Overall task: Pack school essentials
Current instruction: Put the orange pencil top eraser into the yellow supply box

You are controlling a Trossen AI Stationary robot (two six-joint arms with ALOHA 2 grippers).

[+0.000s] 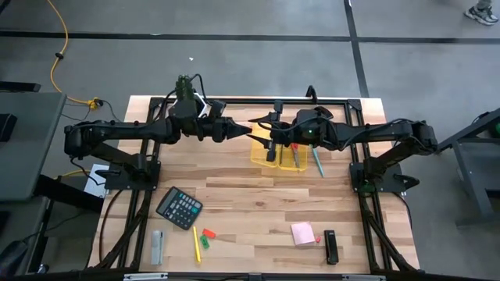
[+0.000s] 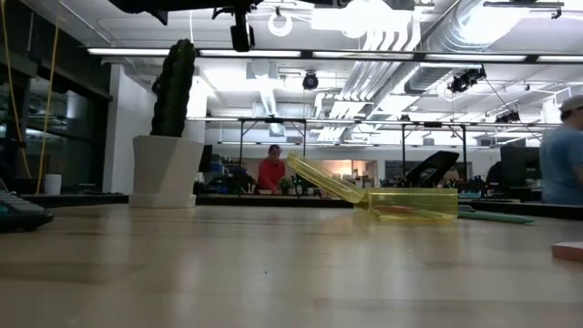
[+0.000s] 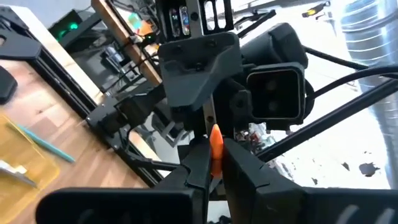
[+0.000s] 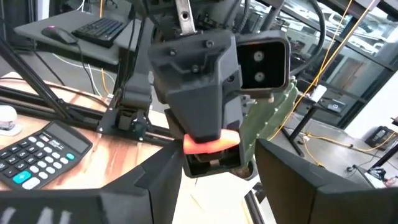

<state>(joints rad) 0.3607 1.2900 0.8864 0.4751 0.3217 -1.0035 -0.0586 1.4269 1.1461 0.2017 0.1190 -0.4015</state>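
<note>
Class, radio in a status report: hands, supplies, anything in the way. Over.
Left hand shut on orange piece, raised near yellow case. Right hand open, facing it. Pencil, sticky pad on table. Nothing blocking seen.

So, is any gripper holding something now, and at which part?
The left gripper is shut on a small orange-red piece, pinched at its lower end; what it is cannot be told. The right gripper is open and holds nothing.
</note>
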